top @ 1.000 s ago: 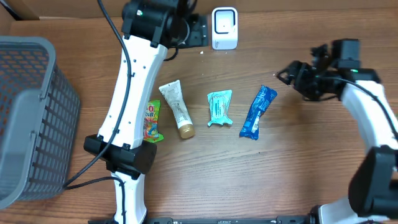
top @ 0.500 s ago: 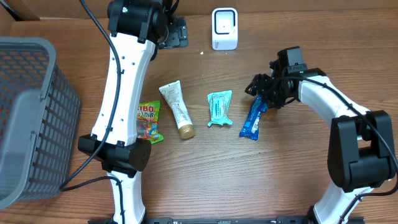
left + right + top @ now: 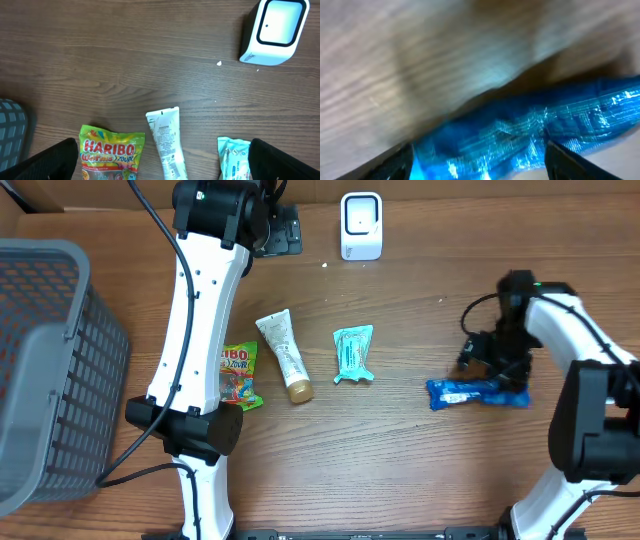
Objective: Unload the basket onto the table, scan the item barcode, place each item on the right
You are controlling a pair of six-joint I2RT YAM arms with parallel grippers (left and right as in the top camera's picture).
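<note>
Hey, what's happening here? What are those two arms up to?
The right gripper is down at a blue packet on the wooden table; its camera is too blurred to tell whether the jaws grip it. The left gripper hovers with jaws open and empty near the white scanner at the far edge. A gummy bag, a tube and a teal packet lie in a row, untouched.

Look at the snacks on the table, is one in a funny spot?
Yes. The shiny blue plastic wrapper lies sideways on the right, apart from the colourful Haribo gummy bag, the cream squeeze tube and the teal packet, which sit in a neat row. The right end effector is right at it.
</note>
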